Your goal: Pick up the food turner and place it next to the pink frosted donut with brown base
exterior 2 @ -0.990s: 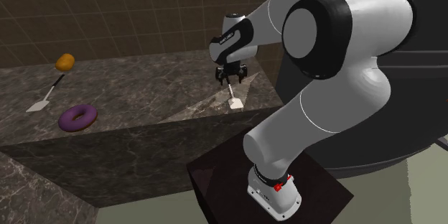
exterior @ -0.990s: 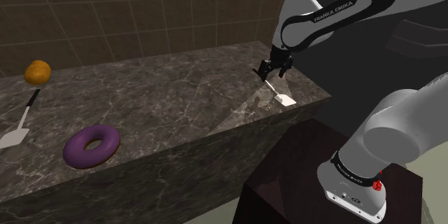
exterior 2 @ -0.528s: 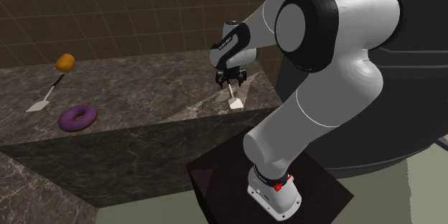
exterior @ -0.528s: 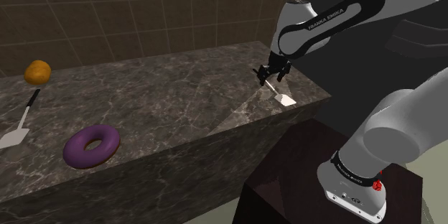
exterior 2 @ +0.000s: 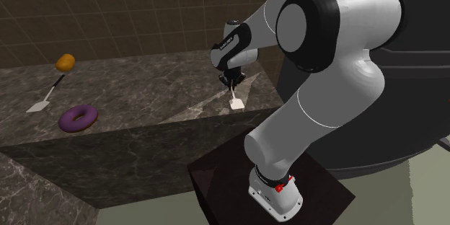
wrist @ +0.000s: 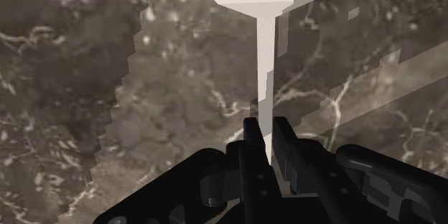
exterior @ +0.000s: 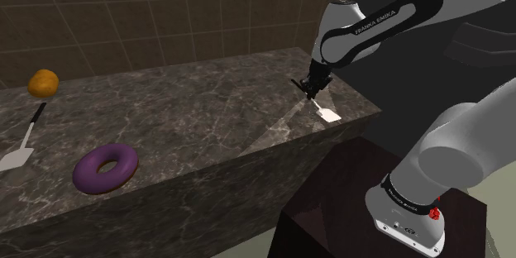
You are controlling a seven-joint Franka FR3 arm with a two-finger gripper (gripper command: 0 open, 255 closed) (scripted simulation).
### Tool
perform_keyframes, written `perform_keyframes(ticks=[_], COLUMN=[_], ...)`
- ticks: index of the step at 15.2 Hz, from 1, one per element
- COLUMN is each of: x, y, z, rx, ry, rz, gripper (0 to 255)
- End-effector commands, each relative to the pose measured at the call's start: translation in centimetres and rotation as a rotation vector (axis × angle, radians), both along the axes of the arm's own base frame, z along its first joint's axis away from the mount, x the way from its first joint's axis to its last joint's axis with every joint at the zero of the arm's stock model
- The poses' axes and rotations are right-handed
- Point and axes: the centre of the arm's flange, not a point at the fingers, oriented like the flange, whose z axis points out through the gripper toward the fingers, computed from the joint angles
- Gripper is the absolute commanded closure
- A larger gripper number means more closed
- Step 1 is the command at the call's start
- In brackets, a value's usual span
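A white food turner (exterior: 330, 116) lies on the dark marble counter (exterior: 190, 107) near its end at the shoulder view's right, blade toward the counter's front edge. My gripper (exterior: 312, 91) stands down over its thin handle. In the wrist view the gripper (wrist: 263, 126) is shut on the turner (wrist: 267, 43), both black fingers clasping the pale handle, with the blade ahead of them. The second exterior view has the same gripper (exterior 2: 232, 85) above the turner (exterior 2: 236, 104). The donut (exterior: 106, 168), drawn purple, lies far off toward the shoulder view's left, near the front edge.
A second turner (exterior: 21, 145) with a black handle lies at the counter's far left, an orange rounded object (exterior: 43, 83) behind it. A tiled wall backs the counter. My dark stand (exterior: 331, 207) sits below the counter's right end.
The gripper came down onto the turner's handle and its fingers went from wide apart to shut on it. The turner, donut and other items have not moved.
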Motion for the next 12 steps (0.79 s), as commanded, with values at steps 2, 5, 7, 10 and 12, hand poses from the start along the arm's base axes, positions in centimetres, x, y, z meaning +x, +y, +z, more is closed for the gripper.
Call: perform_keyframes(ticks=[2,5,7,10,12], x=[0.0,0.0,0.0,0.0,0.0], y=[0.0,0.0,0.0,0.0,0.0], z=[0.0,0.0,0.5,2.1,3.2], rx=[0.000,0.000,0.000,0.000,0.000], ry=[0.000,0.000,0.000,0.000,0.000], rz=[0.000,0.000,0.000,0.000,0.000], gripper=[255,255,255,255,255])
